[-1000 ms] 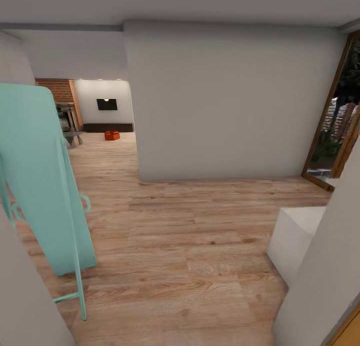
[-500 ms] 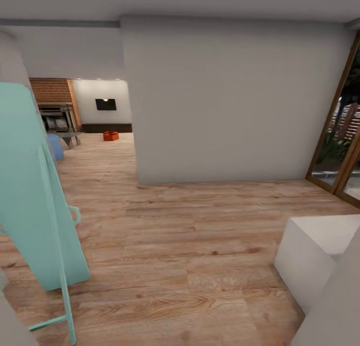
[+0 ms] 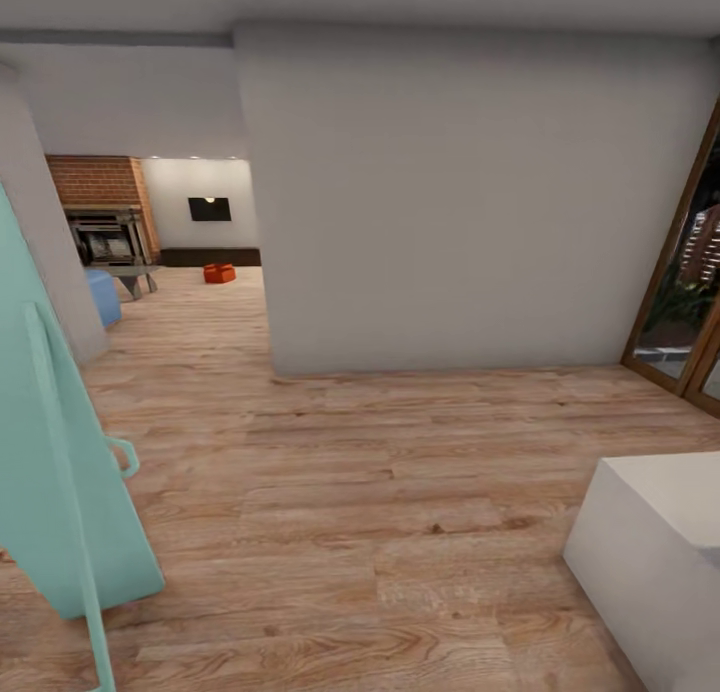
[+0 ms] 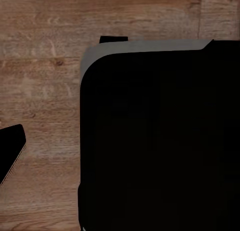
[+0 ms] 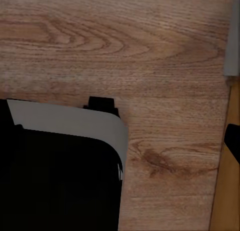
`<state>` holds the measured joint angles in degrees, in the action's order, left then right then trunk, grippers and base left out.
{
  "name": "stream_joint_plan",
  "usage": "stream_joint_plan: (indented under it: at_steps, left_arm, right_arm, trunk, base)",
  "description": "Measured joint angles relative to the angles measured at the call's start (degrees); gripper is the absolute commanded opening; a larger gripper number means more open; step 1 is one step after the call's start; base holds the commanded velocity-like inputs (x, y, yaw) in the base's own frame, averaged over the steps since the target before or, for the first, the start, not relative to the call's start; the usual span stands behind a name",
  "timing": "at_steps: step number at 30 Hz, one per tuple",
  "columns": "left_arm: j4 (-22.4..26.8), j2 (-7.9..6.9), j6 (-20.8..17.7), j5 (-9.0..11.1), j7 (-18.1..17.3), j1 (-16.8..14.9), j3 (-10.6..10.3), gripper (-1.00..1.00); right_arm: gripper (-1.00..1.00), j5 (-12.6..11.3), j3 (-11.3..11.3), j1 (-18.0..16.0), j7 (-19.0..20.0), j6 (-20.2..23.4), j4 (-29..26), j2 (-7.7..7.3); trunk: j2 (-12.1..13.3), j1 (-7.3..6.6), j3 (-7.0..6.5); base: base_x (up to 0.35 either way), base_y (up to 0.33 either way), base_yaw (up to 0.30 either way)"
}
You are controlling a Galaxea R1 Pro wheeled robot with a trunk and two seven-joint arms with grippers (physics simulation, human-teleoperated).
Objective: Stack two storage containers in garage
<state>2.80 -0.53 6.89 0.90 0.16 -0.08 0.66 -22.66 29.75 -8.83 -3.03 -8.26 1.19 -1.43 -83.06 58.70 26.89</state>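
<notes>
Far off at eleven o'clock, an orange-red rectangular storage container sits on light wood-plank flooring (image 3: 380, 492). It looks light, stiff and thin-walled, so gripping opposite rims seems wise. Whether either gripper's jaws are open, I cannot tell.

Floor: light wood-plank flooring (image 3: 380, 492) runs from the white partition wall (image 3: 460, 202) back into the far room.
Orange-red container (image 3: 219, 273): on the planks beyond the wall's left edge, far off.
White block (image 3: 650, 542): on the planks, right of that wall, nearer the camera.
Turquoise stand (image 3: 60, 472): on the planks, left of that wall.
</notes>
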Motion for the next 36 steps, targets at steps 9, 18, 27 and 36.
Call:
stream_joint_plan:
  at_steps: [9,18,27,36]
  left_arm:
    - [0.0,0.0,0.0,-0.01,0.0,0.0,0.0,1.0]
    - [0.0,0.0,0.0,-0.02,0.0,0.0,0.0,1.0]
    - [0.0,0.0,0.0,-0.02,0.0,0.0,0.0,1.0]
    - [0.0,0.0,0.0,-0.02,0.0,0.0,0.0,1.0]
  right_arm:
    - [1.0,-0.04,-0.02,0.0,0.02,0.0,0.0,0.0]
    - [1.0,-0.04,0.01,0.0,0.0,0.0,0.0,-0.03]
    - [1.0,-0.02,-0.02,0.0,0.03,0.0,0.0,-0.07]
    - [1.0,0.0,-0.07,0.0,0.0,0.0,0.0,-0.02]
  trunk:
    - [0.0,0.0,0.0]
    - [0.0,0.0,0.0]
    - [0.0,0.0,0.0]
    - [0.0,0.0,0.0]
  base:
    - [0.322,0.0,0.0]
    - [0.322,0.0,0.0]
    - [0.322,0.0,0.0]
    - [0.322,0.0,0.0]
